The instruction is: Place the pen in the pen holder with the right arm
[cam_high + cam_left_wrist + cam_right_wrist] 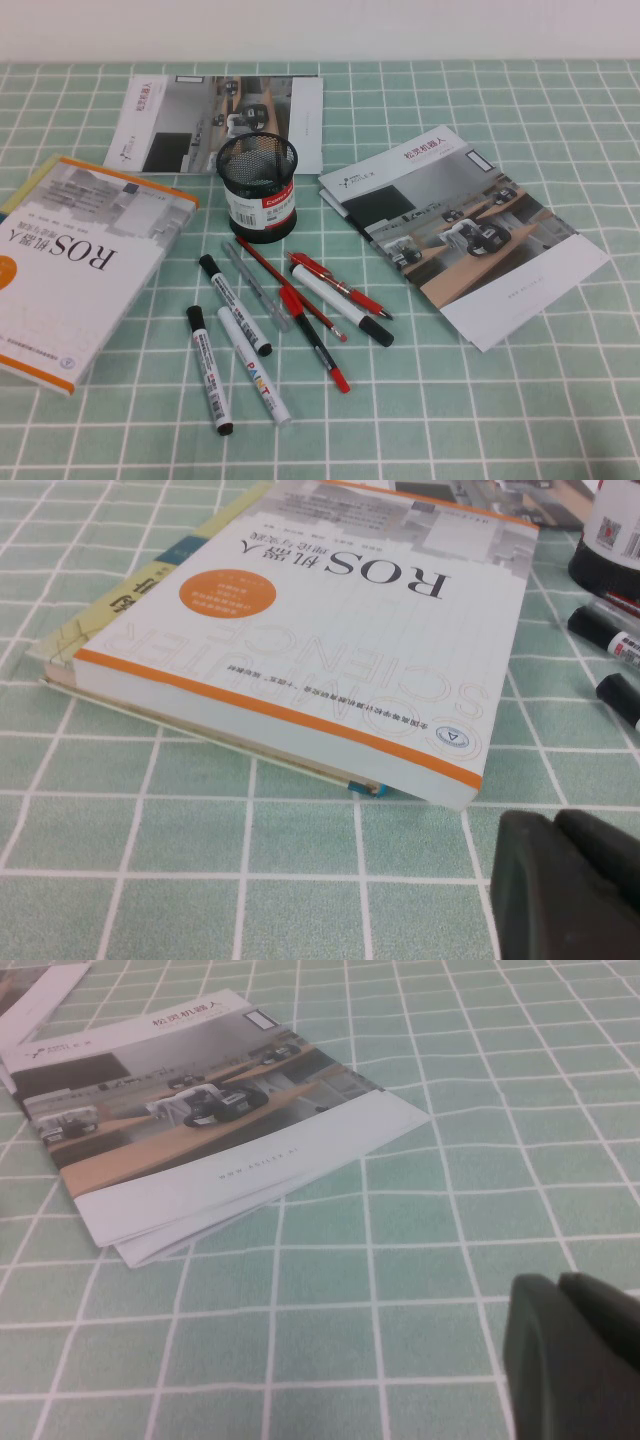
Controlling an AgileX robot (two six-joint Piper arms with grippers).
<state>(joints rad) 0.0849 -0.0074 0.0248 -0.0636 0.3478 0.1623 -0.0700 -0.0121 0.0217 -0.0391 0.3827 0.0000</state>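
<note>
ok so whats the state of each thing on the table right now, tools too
all-red plastic click pen: lying flat among the other pens, not gripped
black wire-mesh pen holder: upright, nothing visible inside
white ROS book: closed, lying flat
brochure by the pens: closed, flat
brochure behind the holder: flat
left tool: low beside the book, holding nothing
right tool: shut, empty, low beside the brochure by the pens

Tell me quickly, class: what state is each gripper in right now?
Left gripper: beside the ROS book; shut, holding nothing.
Right gripper: shut, holding nothing, near the brochure.
</note>
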